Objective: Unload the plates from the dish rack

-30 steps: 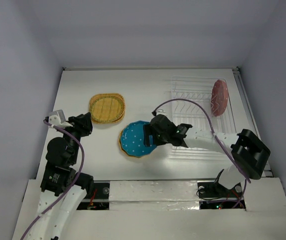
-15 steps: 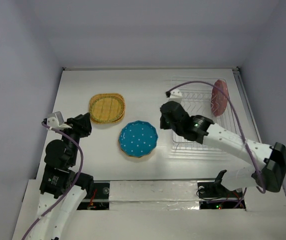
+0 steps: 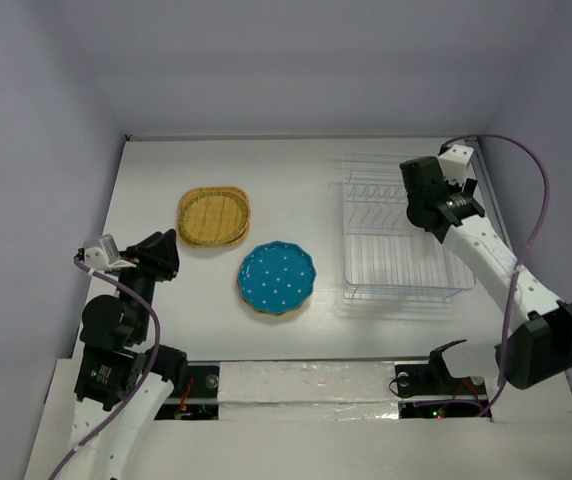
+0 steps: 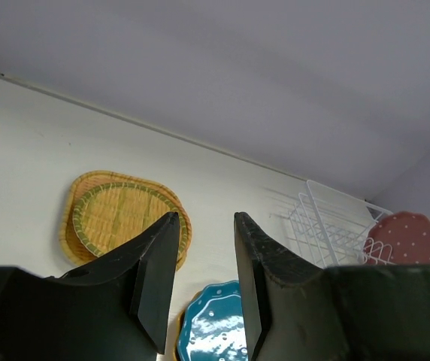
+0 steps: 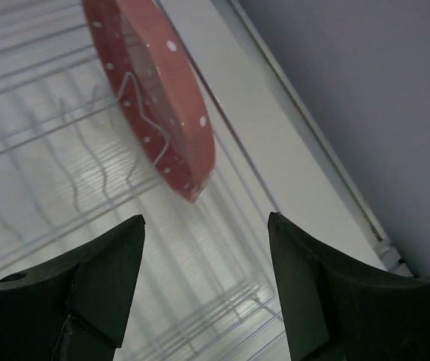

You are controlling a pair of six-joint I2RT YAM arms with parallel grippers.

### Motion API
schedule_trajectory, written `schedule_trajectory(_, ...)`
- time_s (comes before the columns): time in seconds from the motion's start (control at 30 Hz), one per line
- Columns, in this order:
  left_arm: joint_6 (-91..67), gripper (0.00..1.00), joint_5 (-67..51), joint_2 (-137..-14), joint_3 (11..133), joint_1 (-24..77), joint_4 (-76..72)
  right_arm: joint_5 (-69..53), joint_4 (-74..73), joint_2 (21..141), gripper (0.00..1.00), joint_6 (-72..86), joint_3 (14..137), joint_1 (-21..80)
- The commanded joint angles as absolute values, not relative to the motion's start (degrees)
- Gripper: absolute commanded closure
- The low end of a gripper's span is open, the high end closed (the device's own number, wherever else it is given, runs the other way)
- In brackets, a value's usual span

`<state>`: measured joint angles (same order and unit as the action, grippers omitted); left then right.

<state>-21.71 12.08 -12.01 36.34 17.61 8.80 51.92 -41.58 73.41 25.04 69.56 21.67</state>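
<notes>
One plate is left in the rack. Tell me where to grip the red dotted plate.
Probably its top rim, from above, a finger on each face: the red dotted plate stands on edge in the wire dish rack, rim upward.

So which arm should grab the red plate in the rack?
Right. The right gripper, open, hangs close to the red plate standing in the dish rack. The left gripper is far off on the other side, by the tan plates.
</notes>
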Motion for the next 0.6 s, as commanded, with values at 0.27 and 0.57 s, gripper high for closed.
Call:
schedule_trajectory(0.27, -21.4, 0.68, 11.9, -9.5, 36.3, 20.0, 6.7, 56.2, -34.8, 88.6, 0.34, 15.8, 75.4, 12.6)
schedule_trajectory(0.57, -21.3, 0.68, 11.9, -8.7, 36.3, 21.5, 6.7, 59.0, -37.1, 99.3, 0.64, 14.9, 82.5, 12.0)
